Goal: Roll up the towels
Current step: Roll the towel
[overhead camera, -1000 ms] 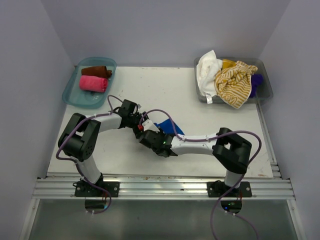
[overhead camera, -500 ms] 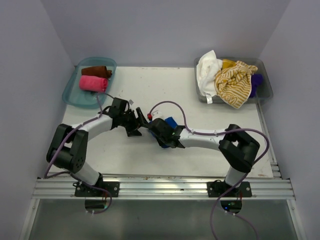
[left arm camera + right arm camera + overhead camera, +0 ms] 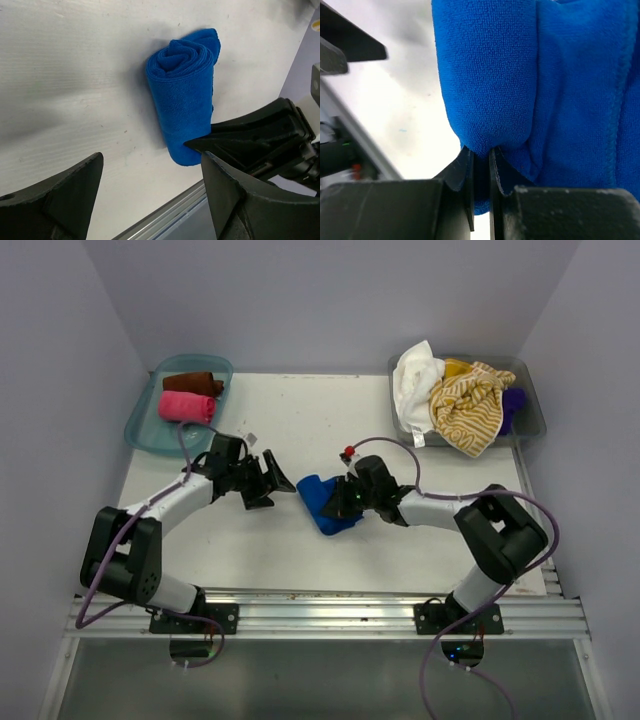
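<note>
A royal blue towel (image 3: pixel 322 502) lies rolled on the white table between the two arms. In the left wrist view the blue towel (image 3: pixel 182 95) shows its spiral end. My right gripper (image 3: pixel 342 500) is shut on the roll's right side. In the right wrist view the right gripper (image 3: pixel 480 152) pinches a fold of the blue towel (image 3: pixel 520 75) between its nearly closed fingers. My left gripper (image 3: pixel 276 486) stands open just left of the roll, apart from it. The left wrist view shows the left gripper (image 3: pixel 150 165) with nothing between its fingers.
A teal tray (image 3: pixel 140 430) at the back left holds a pink roll (image 3: pixel 186 406) and a brown roll (image 3: pixel 193 383). A clear bin (image 3: pixel 402 432) at the back right holds loose white (image 3: pixel 415 380), yellow-striped (image 3: pixel 467 405) and purple (image 3: pixel 512 405) towels. A metal rail (image 3: pixel 320 615) runs along the near edge.
The right gripper has shut on the blue roll. The left gripper has opened wider and backed off to the left, uncovering the roll.
</note>
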Robot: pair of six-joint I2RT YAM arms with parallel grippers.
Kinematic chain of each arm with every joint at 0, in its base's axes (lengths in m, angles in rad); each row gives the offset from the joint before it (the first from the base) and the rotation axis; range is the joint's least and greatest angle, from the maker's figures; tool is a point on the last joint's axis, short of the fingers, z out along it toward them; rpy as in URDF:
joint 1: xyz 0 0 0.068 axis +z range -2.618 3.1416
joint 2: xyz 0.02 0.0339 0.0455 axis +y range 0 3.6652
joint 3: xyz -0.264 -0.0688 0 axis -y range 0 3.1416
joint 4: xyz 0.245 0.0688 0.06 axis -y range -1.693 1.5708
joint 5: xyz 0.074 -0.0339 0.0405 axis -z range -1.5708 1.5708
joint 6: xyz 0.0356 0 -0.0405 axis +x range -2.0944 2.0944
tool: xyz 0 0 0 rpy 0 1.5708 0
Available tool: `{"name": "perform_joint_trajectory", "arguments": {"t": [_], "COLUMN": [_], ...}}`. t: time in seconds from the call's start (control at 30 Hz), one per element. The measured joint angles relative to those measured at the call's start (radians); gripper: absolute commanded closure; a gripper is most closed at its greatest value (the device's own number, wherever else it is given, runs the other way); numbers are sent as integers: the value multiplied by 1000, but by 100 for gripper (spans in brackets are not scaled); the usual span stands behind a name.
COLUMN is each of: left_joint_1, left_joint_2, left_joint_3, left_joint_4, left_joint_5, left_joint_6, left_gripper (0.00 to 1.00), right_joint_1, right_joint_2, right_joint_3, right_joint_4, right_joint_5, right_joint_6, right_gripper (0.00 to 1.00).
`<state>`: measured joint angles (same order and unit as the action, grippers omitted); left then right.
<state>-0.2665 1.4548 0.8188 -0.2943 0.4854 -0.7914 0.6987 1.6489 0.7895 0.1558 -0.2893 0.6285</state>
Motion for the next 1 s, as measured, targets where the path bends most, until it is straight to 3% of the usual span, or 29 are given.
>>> {"name": "perform_joint_trajectory", "arguments": {"t": [0.4, 0.53, 0.63, 0.7, 0.73, 0.77, 0.8, 0.83, 0.87, 1.0], "left_joint_1": [-97, -97, -97, -101, -103, -105, -108, -109, -109, -110], "left_joint_2": [127, 165, 194, 216, 226, 231, 233, 233, 233, 233], "left_joint_3": [-14, -16, -15, -13, -12, -10, -7, -3, 1, 6], "left_joint_4": [97, 145, 178, 191, 200, 204, 205, 206, 204, 198], "left_joint_5": [45, 56, 66, 73, 79, 83, 84, 85, 85, 83], "left_joint_6": [-18, -38, -56, -69, -76, -82, -87, -89, -89, -89], "left_gripper": [19, 24, 35, 47, 51, 57, 58, 59, 60, 61], "right_joint_1": [-108, -113, -113, -114, -114, -113, -110, -108, -102, -60], "right_joint_2": [131, 179, 193, 189, 182, 170, 146, 114, 80, -72], "right_joint_3": [-153, -158, -157, -150, -143, -131, -117, -102, -85, 0], "right_joint_4": [438, 521, 536, 507, 479, 430, 365, 297, 220, -95], "right_joint_5": [-375, -434, -445, -441, -436, -426, -404, -378, -341, -137], "right_joint_6": [303, 350, 359, 348, 336, 317, 289, 259, 230, 82], "right_gripper": [100, 100, 100, 88, 74, 67, 59, 42, 35, 23]}}
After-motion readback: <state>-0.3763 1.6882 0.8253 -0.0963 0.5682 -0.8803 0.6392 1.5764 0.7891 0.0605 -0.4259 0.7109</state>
